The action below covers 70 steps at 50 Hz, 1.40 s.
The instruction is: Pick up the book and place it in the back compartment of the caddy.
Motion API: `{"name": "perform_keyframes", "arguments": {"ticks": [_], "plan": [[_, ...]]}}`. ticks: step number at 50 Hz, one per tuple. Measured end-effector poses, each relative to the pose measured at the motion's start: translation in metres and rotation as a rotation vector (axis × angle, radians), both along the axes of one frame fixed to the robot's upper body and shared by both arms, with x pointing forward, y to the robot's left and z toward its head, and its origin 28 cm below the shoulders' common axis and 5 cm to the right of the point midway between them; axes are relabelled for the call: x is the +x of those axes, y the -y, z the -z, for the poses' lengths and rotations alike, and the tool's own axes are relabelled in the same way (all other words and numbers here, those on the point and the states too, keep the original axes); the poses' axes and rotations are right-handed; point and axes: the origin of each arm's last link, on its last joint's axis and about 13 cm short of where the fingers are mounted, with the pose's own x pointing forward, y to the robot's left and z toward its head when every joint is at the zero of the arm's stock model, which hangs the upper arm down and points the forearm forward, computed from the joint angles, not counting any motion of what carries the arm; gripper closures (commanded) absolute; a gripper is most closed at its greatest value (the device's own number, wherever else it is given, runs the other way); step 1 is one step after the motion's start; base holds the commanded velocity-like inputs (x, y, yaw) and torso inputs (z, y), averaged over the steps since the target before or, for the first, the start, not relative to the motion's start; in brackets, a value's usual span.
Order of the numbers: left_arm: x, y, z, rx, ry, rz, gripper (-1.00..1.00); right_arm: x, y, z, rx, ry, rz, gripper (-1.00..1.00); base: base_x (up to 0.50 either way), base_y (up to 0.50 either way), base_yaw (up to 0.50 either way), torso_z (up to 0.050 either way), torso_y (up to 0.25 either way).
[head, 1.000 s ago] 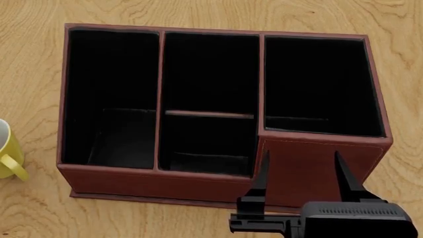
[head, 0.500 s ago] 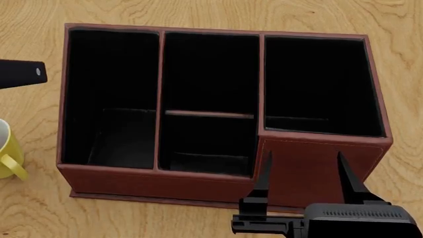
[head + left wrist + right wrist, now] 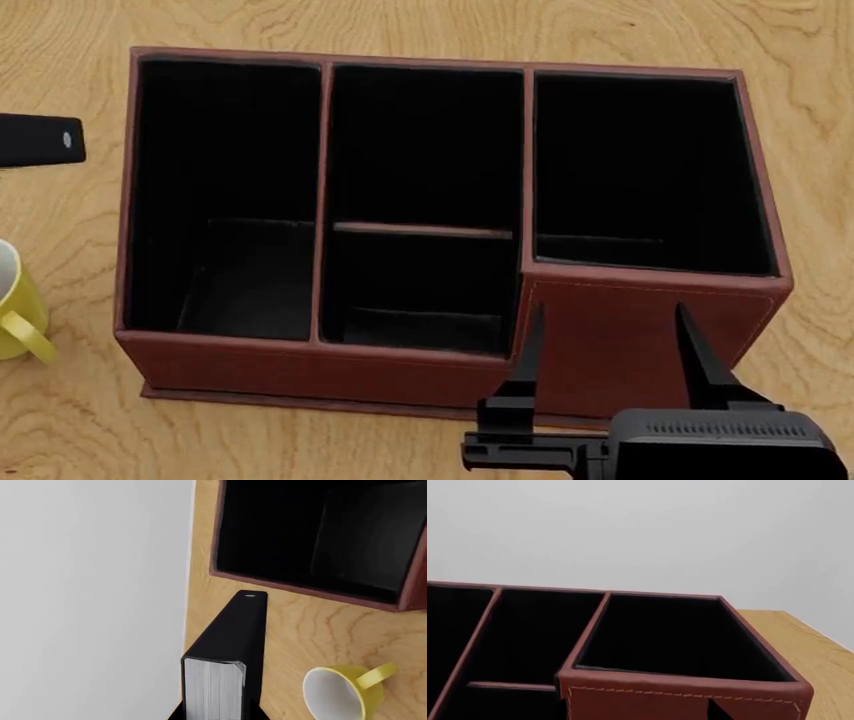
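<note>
The black book [image 3: 40, 140], absent a second ago, now juts in over the table's left edge beside the caddy [image 3: 627, 335], presumably carried by the unseen left gripper whose grip I cannot tell, while the right gripper [image 3: 607, 335] waits spread open, so the back compartment [image 3: 424, 150] remains unfilled.

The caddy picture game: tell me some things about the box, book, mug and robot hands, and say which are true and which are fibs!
1. The book is already inside the caddy. False: it is outside, at the left.
2. The mug is yellow. True.
3. The right gripper is open and empty. True.
4. The back compartment has a mug in it. False: it is empty.
</note>
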Motion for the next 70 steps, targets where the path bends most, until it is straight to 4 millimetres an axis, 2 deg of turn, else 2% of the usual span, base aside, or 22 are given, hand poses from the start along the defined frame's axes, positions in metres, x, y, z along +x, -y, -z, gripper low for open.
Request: {"name": "perform_keyframes", "arguments": {"ticks": [36, 70], "plan": [[-0.012, 0.045, -0.034, 0.017, -0.071, 0.197, 1.00, -0.003, -0.001, -0.002, 0.003, 0.008, -0.005, -1.00, 0.00, 0.00, 0.00, 0.000, 0.001], [-0.007, 0.092, -0.045, -0.035, -0.258, 0.291, 1.00, -0.005, 0.000, 0.002, 0.013, 0.000, -0.001, -1.00, 0.00, 0.00, 0.00, 0.000, 0.001]]}}
